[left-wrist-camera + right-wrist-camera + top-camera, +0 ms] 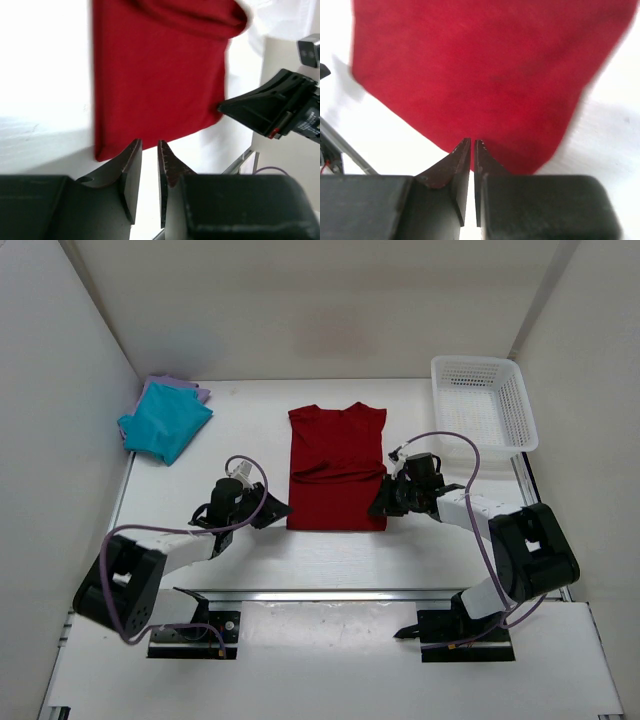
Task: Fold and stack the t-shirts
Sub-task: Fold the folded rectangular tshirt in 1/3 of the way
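The dark red t-shirt (337, 468) lies flat mid-table as a long rectangle, collar toward the back. My left gripper (280, 510) sits low by its near left corner, jaws a narrow gap apart with only white table between them (149, 144); the red cloth (160, 75) starts just beyond the tips. My right gripper (378, 508) is at the near right corner, its tips (472, 141) reaching the red hem (480, 70), jaws nearly together and nothing seen between them. The teal t-shirt (165, 420) lies folded at the back left on the lavender one (190, 390).
A white mesh basket (483, 400) stands at the back right. White walls close in the table on the left, back and right. A metal rail (330, 595) runs along the near edge in front of the arm bases.
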Robot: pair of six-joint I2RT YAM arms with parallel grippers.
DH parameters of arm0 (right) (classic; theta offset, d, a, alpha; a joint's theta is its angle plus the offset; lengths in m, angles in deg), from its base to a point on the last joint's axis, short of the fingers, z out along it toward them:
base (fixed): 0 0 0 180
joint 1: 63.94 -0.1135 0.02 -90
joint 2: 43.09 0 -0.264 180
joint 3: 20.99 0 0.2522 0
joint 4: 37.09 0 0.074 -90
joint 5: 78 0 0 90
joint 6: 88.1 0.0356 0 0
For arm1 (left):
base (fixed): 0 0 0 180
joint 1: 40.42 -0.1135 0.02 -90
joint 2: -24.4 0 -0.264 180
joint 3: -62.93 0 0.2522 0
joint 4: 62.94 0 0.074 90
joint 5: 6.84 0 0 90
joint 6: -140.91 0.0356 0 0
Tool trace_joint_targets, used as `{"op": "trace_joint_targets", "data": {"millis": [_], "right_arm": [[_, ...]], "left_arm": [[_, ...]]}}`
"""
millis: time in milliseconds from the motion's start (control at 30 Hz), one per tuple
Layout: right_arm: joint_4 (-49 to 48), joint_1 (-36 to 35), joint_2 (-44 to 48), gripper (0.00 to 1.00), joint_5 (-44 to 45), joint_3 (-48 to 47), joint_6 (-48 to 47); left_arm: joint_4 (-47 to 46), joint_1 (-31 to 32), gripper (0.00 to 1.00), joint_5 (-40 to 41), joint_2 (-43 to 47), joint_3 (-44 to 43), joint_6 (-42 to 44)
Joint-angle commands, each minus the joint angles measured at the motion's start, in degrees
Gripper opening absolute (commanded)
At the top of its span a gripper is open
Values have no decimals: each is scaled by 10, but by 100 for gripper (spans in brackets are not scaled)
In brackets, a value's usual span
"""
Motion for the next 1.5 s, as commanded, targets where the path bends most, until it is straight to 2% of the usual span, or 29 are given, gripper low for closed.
{"op": "trace_joint_targets", "data": {"millis": [0, 133, 300, 467, 700, 867, 900, 1000, 1067, 1167, 1300, 1367, 1467], "right_arm": [[14, -30, 21, 7, 13, -60, -23], [-24, -75, -56, 0, -8, -125, -30], [10, -106, -174, 0, 40, -242, -60], [30, -107, -242, 1, 62, -293, -75], [17, -105, -278, 0, 127, -333, -89], [7, -70, -358, 0, 174, -479, -82], [31, -62, -377, 0, 161, -535, -70], [73, -45, -376, 0, 137, -608, -66], [67, -52, -328, 0, 153, -577, -80], [20, -55, -222, 0, 128, -470, -72], [-11, -65, -154, 0, 99, -301, -34], [-74, -70, -96, 0, 77, -175, -16], [-127, -61, -20, 2, 57, -63, 20]], "left_arm": [[53, 22, 31, 44, 60, -28, 34], [24, 64, 32, 50, 44, -43, 23], [-36, 80, 29, 22, -56, -50, 5], [-67, 76, 27, 21, -100, -24, 0], [-74, 66, 28, 18, -91, 17, 6], [-68, 66, 27, 23, -81, 26, 2], [-67, 69, 27, 20, -73, 24, 0], [-46, 70, 28, 12, -44, 17, 5], [-20, 68, 29, 16, -17, 11, 13], [13, 50, 29, 31, 29, 4, 32], [44, 5, 33, 30, 46, 1, 51], [50, -21, 37, 24, 44, 0, 57], [65, -32, 41, 39, 35, -5, 71]]}}
